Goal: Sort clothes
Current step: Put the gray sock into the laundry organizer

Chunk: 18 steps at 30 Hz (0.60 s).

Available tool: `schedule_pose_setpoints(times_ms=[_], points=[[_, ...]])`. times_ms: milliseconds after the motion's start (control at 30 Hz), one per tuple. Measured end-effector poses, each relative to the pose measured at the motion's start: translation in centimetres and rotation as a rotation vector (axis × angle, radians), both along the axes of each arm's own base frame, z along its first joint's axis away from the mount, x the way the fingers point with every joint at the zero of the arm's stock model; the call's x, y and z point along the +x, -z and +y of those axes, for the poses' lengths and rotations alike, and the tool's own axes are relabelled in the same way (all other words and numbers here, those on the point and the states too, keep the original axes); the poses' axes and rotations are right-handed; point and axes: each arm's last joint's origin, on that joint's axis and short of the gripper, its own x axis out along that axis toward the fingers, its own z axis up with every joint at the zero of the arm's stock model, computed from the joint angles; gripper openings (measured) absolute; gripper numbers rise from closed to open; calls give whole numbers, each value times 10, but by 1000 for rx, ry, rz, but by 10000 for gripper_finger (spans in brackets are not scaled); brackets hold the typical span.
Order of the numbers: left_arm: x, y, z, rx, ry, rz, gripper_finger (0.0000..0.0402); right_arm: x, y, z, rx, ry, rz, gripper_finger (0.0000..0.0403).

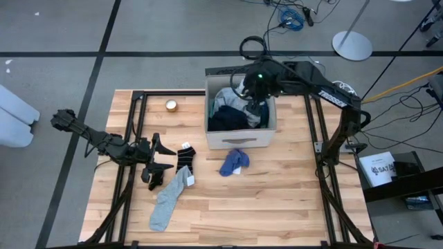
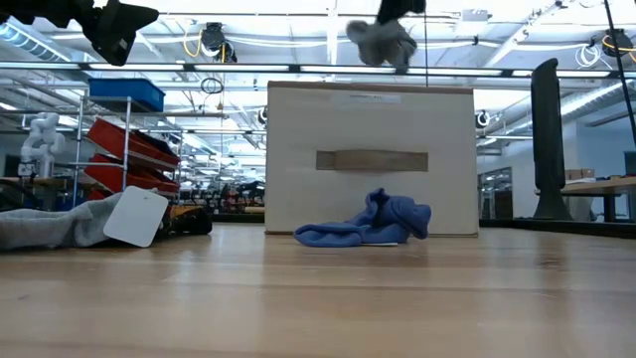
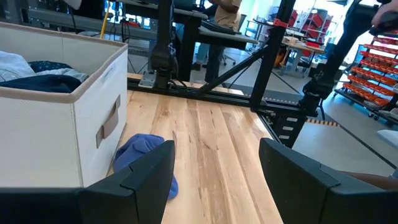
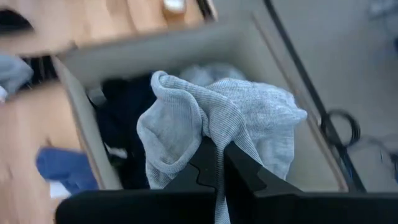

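Observation:
A beige box (image 1: 239, 138) stands at the middle of the table's far half with dark navy and light clothes (image 1: 232, 111) piled inside. My right gripper (image 4: 214, 149) hangs over the box, shut on a light grey garment (image 4: 230, 112). A blue cloth (image 1: 234, 162) lies crumpled on the table just in front of the box. To the left lie a black-and-white sock (image 1: 185, 158), a long grey sock (image 1: 169, 197) and a small black sock (image 1: 156, 180). My left gripper (image 3: 214, 180) waits open at the left, level, pointing toward the box. My right gripper pinches a bunched fold of the grey garment (image 4: 208, 134) between its two fingers, which slant down from above. The cloth bulges out around the fingertips, so the number of layers is hidden. The garment hangs in a clump (image 2: 383, 42) clear above the box's rim.
A small round object (image 1: 171, 105) sits left of the box near the far edge. Black frame rails (image 1: 135, 138) run along the table's left and right sides. Bare wood (image 1: 277, 200) lies in front of the box toward the near edge.

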Motion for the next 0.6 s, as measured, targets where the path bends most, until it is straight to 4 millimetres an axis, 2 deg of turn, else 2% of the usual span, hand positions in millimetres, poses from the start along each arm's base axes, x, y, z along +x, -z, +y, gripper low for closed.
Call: schedule_pose_setpoints(times_ms=[233, 600], points=[[0, 0, 0, -1, 0, 0, 244, -3, 26, -14, 74, 37, 130, 0], [0, 0, 0, -1, 0, -1, 244, 2, 62, -16, 182, 20, 234, 26]])
